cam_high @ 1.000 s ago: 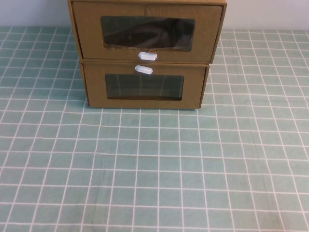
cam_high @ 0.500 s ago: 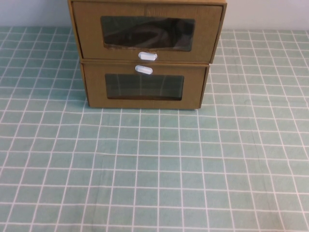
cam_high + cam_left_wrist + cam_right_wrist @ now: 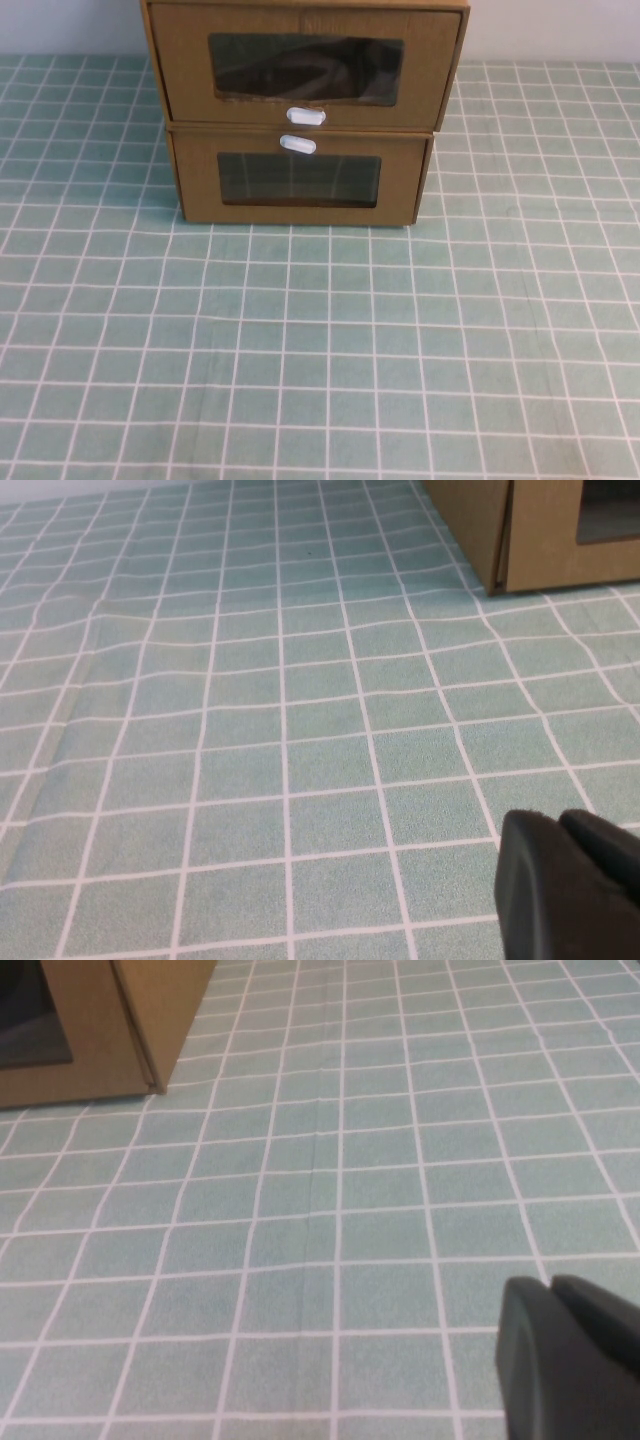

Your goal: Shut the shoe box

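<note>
We see the worktop (image 3: 320, 350) covered in a green cloth with a white grid, and both arms are out of the high view. At its far edge stand two brown cardboard boxes, one on the other. The shoe box (image 3: 305, 65) is the upper one, with a dark window and a small white tab (image 3: 305, 116) below that window; its front stands a little forward of the box beneath. The lower box (image 3: 300, 180) has its own white tab (image 3: 298, 145) above its window. In the left wrist view the left claw (image 3: 570, 885) hangs low over bare cloth, the boxes well ahead of it and off to its right; its two dark fingers lie pressed together. In the right wrist view the right claw (image 3: 570, 1360) sits likewise over cloth, the boxes well ahead and to its left, its fingers likewise drawn together and holding nothing.
</note>
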